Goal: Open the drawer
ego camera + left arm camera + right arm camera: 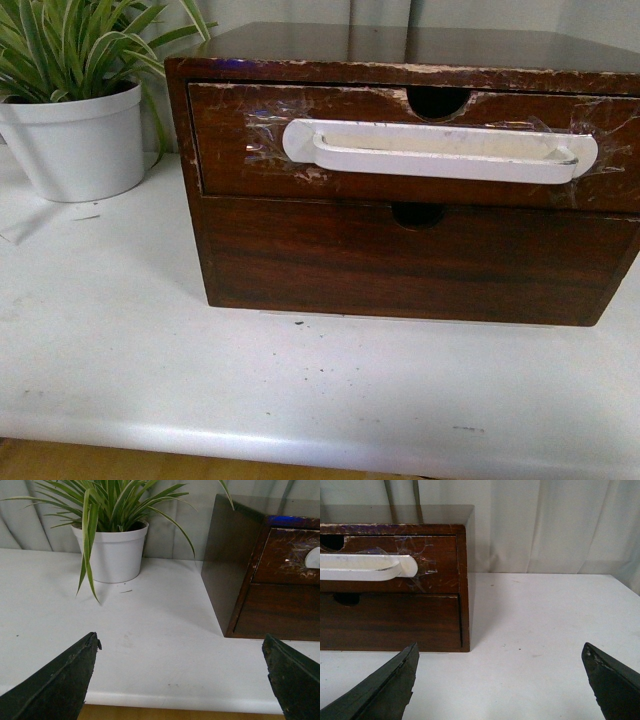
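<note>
shut drawer (240,150) here, white handle (440,152) taped on. got left gripper (180,642) and right gripper (500,649) spread wide, short of the drawer.

One wooden cabinet (400,45), on one white table (150,380). Two drawer fronts: one drawer (230,150) with one white handle (440,152), one plain lower front (400,265). Two semicircular notches: upper notch (438,100), lower notch (417,213). One plant (70,40), one white pot (80,150).
</note>
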Robot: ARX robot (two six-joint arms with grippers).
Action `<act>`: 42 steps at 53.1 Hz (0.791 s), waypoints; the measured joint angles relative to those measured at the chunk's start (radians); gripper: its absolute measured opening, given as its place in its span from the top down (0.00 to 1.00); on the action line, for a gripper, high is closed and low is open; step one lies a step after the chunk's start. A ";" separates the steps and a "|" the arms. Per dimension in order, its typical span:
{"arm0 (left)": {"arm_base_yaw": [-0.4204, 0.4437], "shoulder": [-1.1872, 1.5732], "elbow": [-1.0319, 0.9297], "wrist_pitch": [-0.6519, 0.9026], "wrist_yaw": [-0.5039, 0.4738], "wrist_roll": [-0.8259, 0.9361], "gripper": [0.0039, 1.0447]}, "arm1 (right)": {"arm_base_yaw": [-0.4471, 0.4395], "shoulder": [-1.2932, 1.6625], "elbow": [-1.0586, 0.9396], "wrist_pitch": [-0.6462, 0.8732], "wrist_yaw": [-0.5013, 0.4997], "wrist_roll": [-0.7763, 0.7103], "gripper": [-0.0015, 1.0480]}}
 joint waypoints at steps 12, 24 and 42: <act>0.000 0.000 0.000 0.000 0.000 0.000 0.06 | 0.000 0.000 0.000 0.000 0.000 0.000 0.09; 0.000 0.000 0.000 0.000 0.000 0.000 0.06 | 0.000 0.000 0.000 0.000 0.000 0.000 0.09; 0.000 0.000 0.000 0.000 0.000 0.000 0.06 | 0.000 0.000 0.000 0.000 0.000 0.000 0.09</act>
